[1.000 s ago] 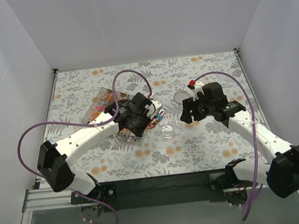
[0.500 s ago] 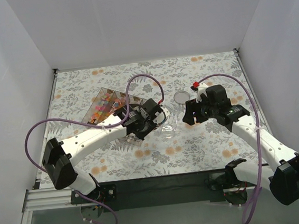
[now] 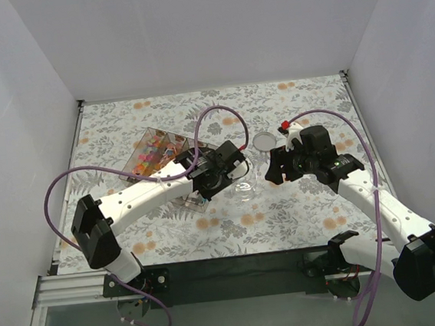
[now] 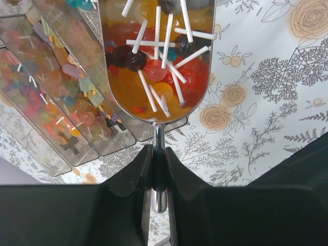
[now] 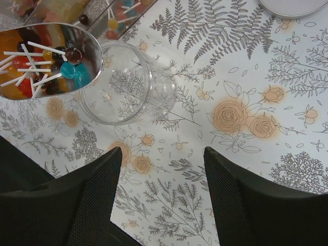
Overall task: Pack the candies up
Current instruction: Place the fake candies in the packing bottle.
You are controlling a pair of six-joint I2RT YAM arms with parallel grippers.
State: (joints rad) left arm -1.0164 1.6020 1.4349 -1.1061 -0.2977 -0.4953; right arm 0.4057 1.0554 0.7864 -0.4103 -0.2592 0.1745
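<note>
My left gripper (image 4: 159, 174) is shut on the handle of a metal scoop (image 4: 123, 97). The scoop bowl is loaded with candies (image 4: 154, 72), small round sweets on white sticks in orange, red, dark and blue. In the right wrist view the scoop (image 5: 92, 51) hangs at the left rim of an empty clear jar (image 5: 148, 87). In the top view the left gripper (image 3: 230, 171) is just left of the jar (image 3: 243, 191). My right gripper (image 5: 163, 169) is open and empty, just right of the jar, also seen from above (image 3: 272, 170).
A clear compartment box (image 3: 155, 153) holding more mixed candies stands to the left, also in the left wrist view (image 4: 56, 97). A round lid (image 3: 263, 141) lies behind the jar, at the top edge of the right wrist view (image 5: 292, 6). A floral cloth (image 3: 315, 215) covers the table.
My left arm has turned the loaded scoop at the jar's rim. The right gripper shifted slightly and stays open beside the jar.
</note>
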